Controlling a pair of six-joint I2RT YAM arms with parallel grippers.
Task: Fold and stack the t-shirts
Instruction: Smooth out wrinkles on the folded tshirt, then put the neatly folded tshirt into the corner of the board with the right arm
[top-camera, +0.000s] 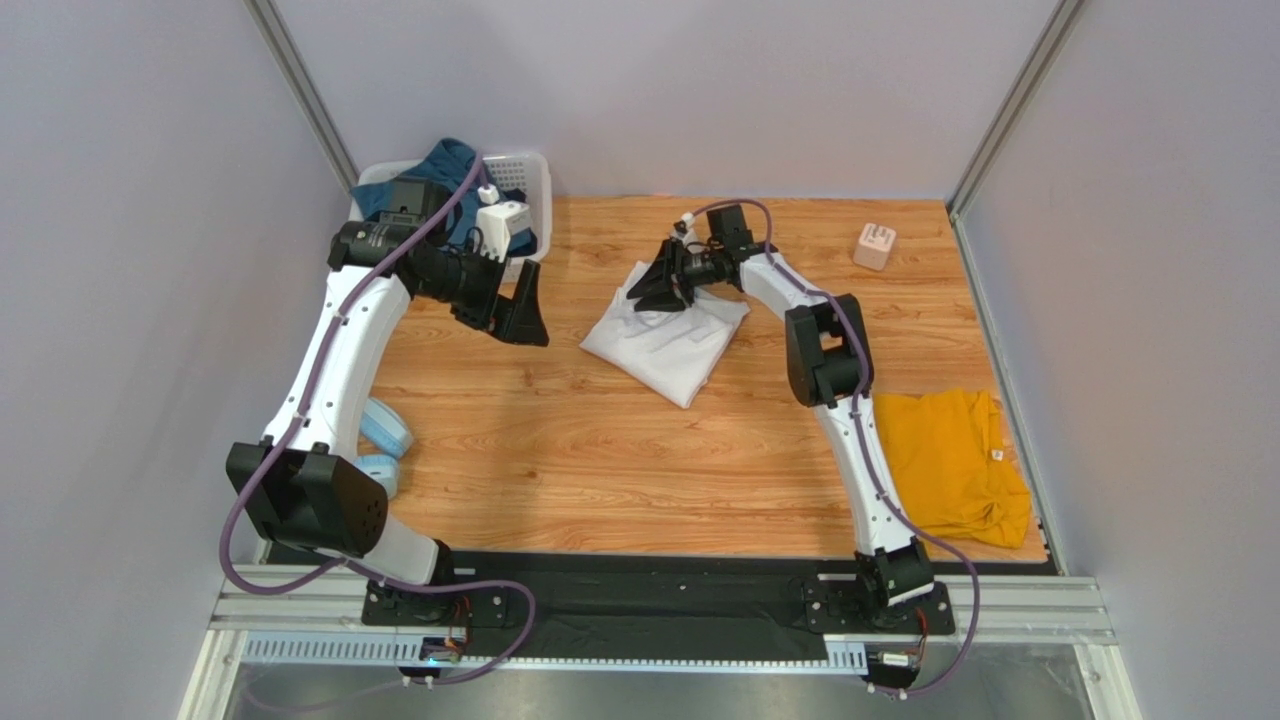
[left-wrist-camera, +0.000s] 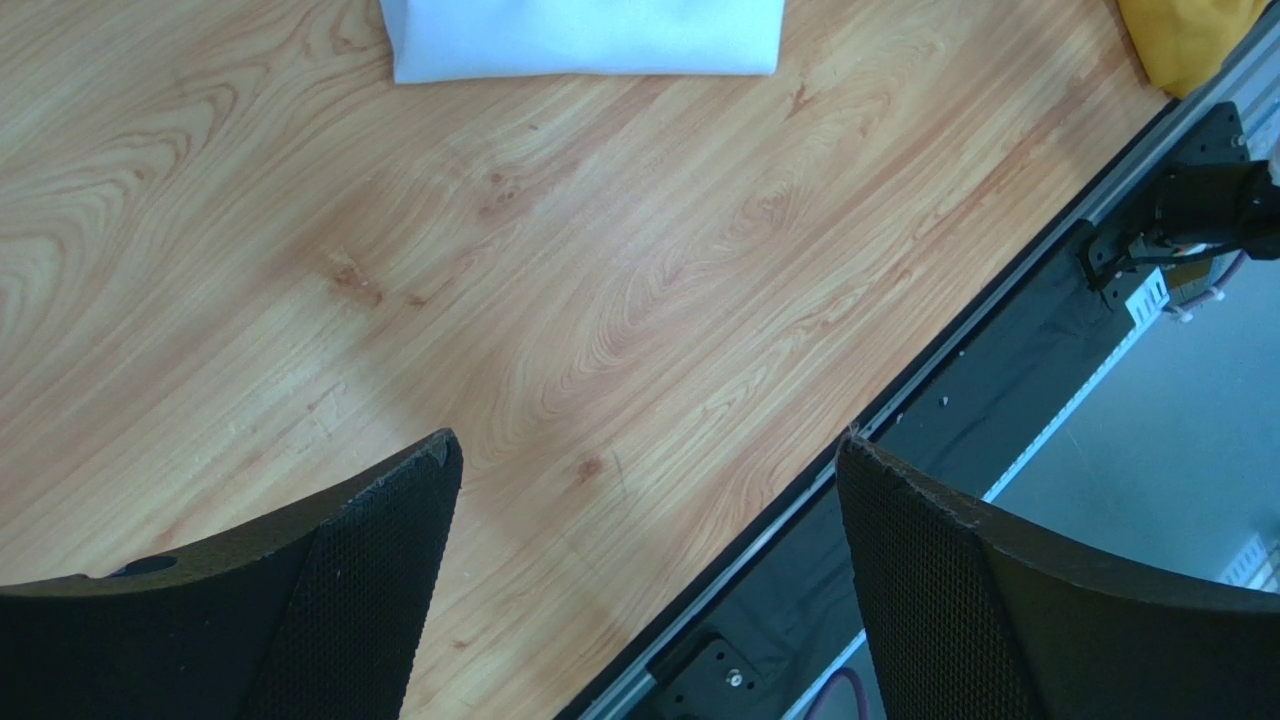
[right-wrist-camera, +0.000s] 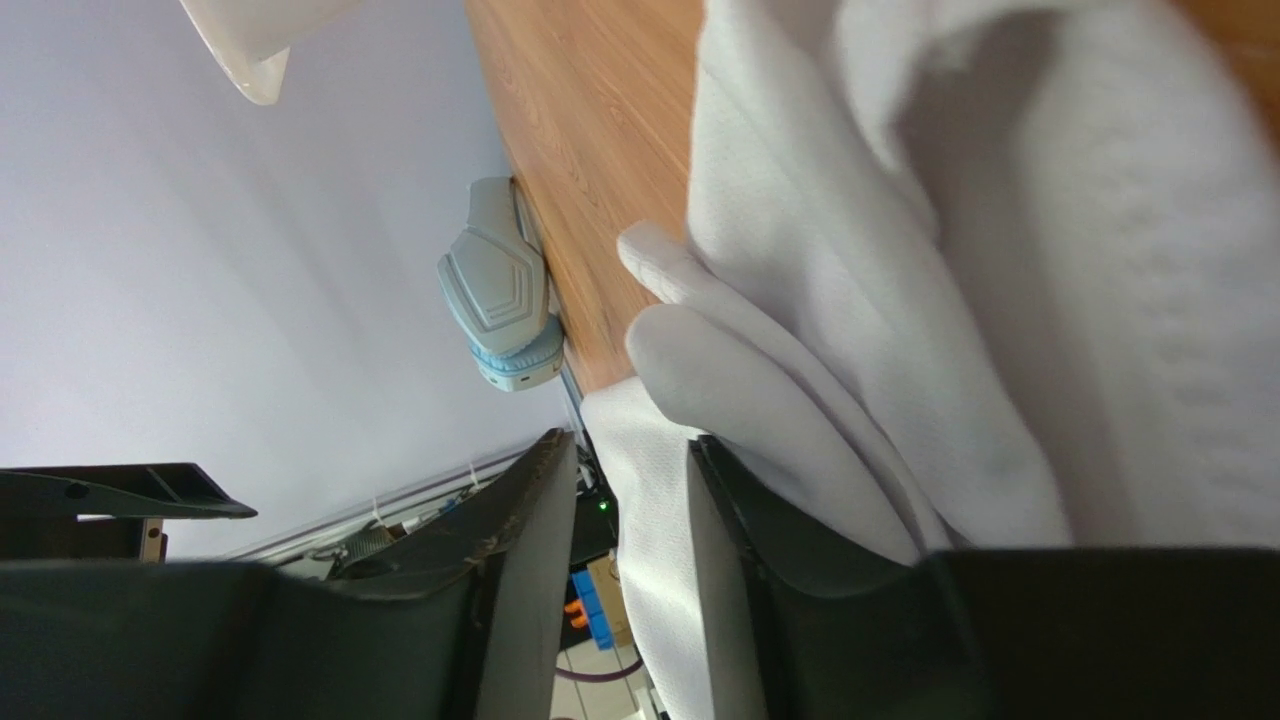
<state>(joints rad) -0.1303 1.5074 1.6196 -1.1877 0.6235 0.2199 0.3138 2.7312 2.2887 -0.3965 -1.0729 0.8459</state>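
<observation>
**Right claw opening at the white shirt, left claw wide and empty**

Closest to my bases, on the right side of the table (top-camera: 601, 465), the mustard-yellow t-shirt (top-camera: 950, 462) lies flat in a rough rectangle against the right edge. It is well apart from both my claws. Over on the near left, two pale-blue curved objects (top-camera: 388, 431) sit at the table's left edge beside my left arm.

Further out, around the middle of the wood, the white t-shirt (top-camera: 669, 342) rests partly folded. My right claw (top-camera: 657, 288) is at its far-left edge, and my right wrist view shows a fold of the white cloth running between my two fingers (right-wrist-camera: 519, 570). They are partly open and opening, with the fabric bunched around them. The rest of the shirt lies on the table.

My left claw (top-camera: 522, 318) hangs over bare wood to the left of the white shirt and apart from it. Its jaws are spread wide with nothing between them.

Beyond that, in the far-left corner, the teal-blue t-shirt (top-camera: 436, 168) is heaped inside the white lattice basket (top-camera: 529, 162), with my left forearm crossing over it. At the far right of the table stands a small pale cube (top-camera: 875, 245).
</observation>
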